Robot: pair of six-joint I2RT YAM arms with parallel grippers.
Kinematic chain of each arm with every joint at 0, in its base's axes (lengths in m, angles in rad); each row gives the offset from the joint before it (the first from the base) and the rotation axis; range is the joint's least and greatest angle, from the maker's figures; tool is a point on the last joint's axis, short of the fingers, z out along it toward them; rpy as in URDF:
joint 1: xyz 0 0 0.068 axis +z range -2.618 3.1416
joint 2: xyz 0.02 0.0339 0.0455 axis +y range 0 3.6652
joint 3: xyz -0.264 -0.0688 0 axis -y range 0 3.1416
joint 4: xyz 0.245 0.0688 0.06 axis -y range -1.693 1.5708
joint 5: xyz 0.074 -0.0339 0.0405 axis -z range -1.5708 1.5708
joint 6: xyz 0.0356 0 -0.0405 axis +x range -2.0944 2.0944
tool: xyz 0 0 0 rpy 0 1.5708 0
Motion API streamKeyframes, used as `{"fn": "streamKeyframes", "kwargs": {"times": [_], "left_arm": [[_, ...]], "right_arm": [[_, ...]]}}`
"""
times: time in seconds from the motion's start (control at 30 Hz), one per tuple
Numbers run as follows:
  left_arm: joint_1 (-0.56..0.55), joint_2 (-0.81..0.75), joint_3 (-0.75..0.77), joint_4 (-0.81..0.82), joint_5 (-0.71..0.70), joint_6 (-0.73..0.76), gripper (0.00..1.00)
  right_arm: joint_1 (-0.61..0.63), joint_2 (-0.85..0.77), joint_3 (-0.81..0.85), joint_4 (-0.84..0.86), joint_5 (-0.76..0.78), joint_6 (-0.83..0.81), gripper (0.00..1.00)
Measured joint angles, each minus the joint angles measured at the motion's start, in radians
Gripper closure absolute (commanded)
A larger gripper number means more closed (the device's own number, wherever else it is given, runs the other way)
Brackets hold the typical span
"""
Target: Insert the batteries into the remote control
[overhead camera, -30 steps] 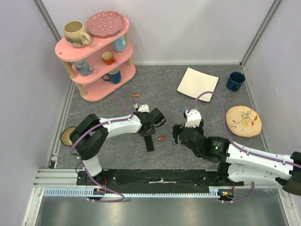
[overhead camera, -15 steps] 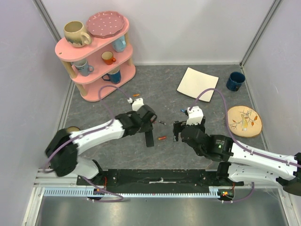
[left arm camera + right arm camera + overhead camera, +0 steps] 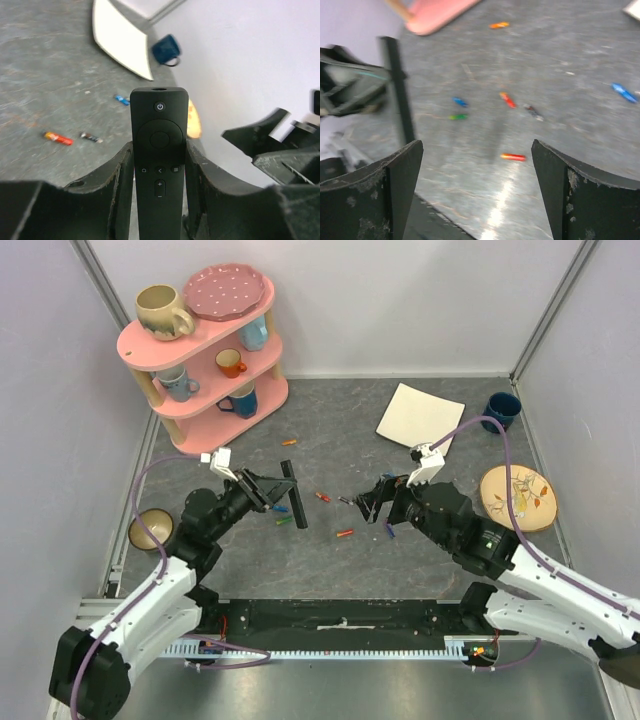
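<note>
Inside the left gripper (image 3: 272, 496), clamped tight, the remote control (image 3: 159, 150) hangs aloft. Ahead of the wide-open right gripper (image 3: 477, 165) lie batteries (image 3: 513, 157); that gripper probably takes the remote next.

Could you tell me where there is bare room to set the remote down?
Bare mat lies between the pink shelf and the white plate, and along the near edge. The middle is crowded with loose batteries.
</note>
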Motion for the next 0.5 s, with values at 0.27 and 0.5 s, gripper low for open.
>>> {"fn": "streamKeyframes", "kwargs": {"times": [0.27, 0.5], "left_arm": [[0.092, 0.177, -0.143, 0.652, 0.327, -0.240, 0.98], [0.097, 0.381, -0.140, 0.873, 0.443, -0.443, 0.98]], "right_arm": [[-0.082, 0.018, -0.135, 0.373, -0.438, 0.080, 0.02], [-0.083, 0.085, -0.211, 0.613, -0.620, 0.151, 0.02]]}}
